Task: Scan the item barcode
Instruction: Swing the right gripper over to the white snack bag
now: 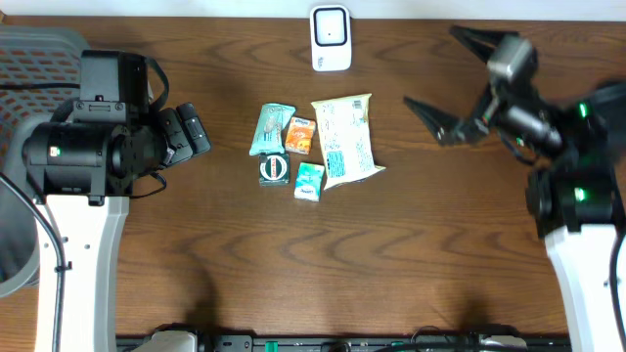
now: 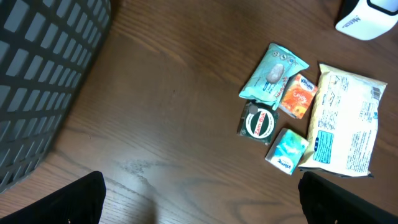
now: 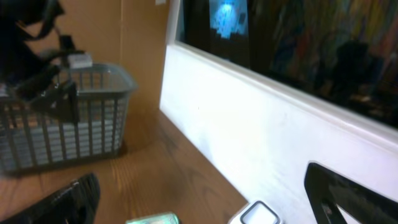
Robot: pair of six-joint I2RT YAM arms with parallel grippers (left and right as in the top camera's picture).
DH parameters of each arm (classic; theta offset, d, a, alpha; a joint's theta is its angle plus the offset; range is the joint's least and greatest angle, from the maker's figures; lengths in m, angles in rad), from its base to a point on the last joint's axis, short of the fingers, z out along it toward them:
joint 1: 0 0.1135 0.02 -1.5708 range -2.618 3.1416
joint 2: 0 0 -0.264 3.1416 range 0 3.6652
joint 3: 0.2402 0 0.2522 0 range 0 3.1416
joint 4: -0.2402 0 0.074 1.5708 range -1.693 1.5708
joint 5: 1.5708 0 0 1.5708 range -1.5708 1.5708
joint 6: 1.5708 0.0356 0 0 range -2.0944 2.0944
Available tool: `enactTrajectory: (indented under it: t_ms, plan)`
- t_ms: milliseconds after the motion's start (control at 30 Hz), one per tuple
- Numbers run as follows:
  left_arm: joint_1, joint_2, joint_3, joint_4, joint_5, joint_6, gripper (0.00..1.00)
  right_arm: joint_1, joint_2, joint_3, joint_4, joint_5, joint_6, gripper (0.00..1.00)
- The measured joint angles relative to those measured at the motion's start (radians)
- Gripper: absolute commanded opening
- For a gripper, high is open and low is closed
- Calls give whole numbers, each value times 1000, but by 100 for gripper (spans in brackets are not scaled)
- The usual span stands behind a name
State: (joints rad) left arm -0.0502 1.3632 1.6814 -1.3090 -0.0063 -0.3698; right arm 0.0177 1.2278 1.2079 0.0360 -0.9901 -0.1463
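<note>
Overhead view: five packets lie bunched at the middle of the table (image 1: 293, 264): a teal pouch (image 1: 271, 129), an orange sachet (image 1: 301, 135), a square dark pack (image 1: 273, 169) with a red-and-white ring label, a small teal box (image 1: 309, 182) and a large cream bag (image 1: 346, 140) whose blue print is too small to read. A white scanner (image 1: 331, 37) stands at the far edge, apart from them. The left gripper (image 1: 201, 135) is near the left edge. The right gripper (image 1: 430, 66) is near the far right corner, spread wide and empty. Left wrist view: its dark fingers (image 2: 62, 202) sit in the lower corners, wide apart with nothing between them. The scanner is cut off at the top right, its lettering unreadable. A grey basket (image 2: 43, 74) fills the left. Right wrist view: the fingers (image 3: 348, 193) are parted and empty. Only the scanner's top and a blurred sliver of the pouch show at the bottom edge.
</note>
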Motion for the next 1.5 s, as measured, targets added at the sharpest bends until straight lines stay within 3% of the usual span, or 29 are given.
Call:
enactTrajectory:
  t_ms: [200, 367, 533, 633, 767, 900, 1033, 1267, 1500]
  plan:
    - [0, 0, 0, 0, 0, 0, 98, 29, 139, 94, -239, -11, -60, 99]
    - [0, 0, 0, 0, 0, 0, 98, 36, 184, 95, -397, -109, -21, 99]
    - [0, 0, 0, 0, 0, 0, 98, 71, 190, 96, -354, -139, 71, 99]
    - [0, 0, 0, 0, 0, 0, 98, 122, 190, 100, -354, -19, 208, 99]
    - [0, 0, 0, 0, 0, 0, 98, 220, 190, 101, -417, 283, 336, 99]
    - [0, 0, 0, 0, 0, 0, 98, 330, 193, 101, -470, 580, 398, 99]
    - [0, 0, 0, 0, 0, 0, 98, 377, 216, 102, -506, 746, 424, 99]
    - [0, 0, 0, 0, 0, 0, 98, 357, 310, 104, -641, 835, 432, 99]
    - [0, 0, 0, 0, 0, 0, 97, 325, 439, 161, -813, 759, 397, 99]
